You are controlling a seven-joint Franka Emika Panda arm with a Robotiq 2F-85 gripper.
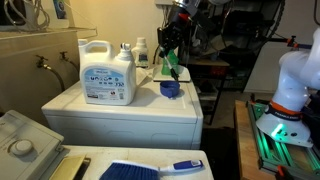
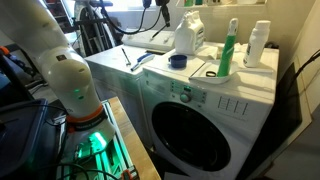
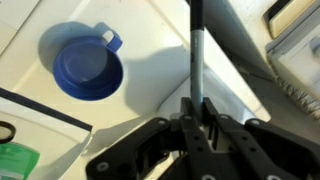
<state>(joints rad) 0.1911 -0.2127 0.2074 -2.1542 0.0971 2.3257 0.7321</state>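
Observation:
My gripper (image 3: 197, 105) is shut on a thin grey rod (image 3: 197, 50) that sticks out straight past the fingertips; its far end is out of frame. The gripper hangs above the white washing machine top (image 3: 150, 40), just right of a blue cup (image 3: 85, 70) with a small handle, which stands upright and looks empty. In an exterior view the gripper (image 1: 172, 38) is over the far edge of the machine, above the blue cup (image 1: 170, 88). The cup also shows in the other exterior view (image 2: 178, 61).
A large white detergent jug (image 1: 107, 72) (image 2: 188, 35) stands on the machine top. A green bottle (image 2: 228, 50) and a white bottle (image 2: 258, 45) stand near the wall. A blue brush (image 1: 150, 168) lies on a near surface. The machine door (image 2: 195, 135) faces the room.

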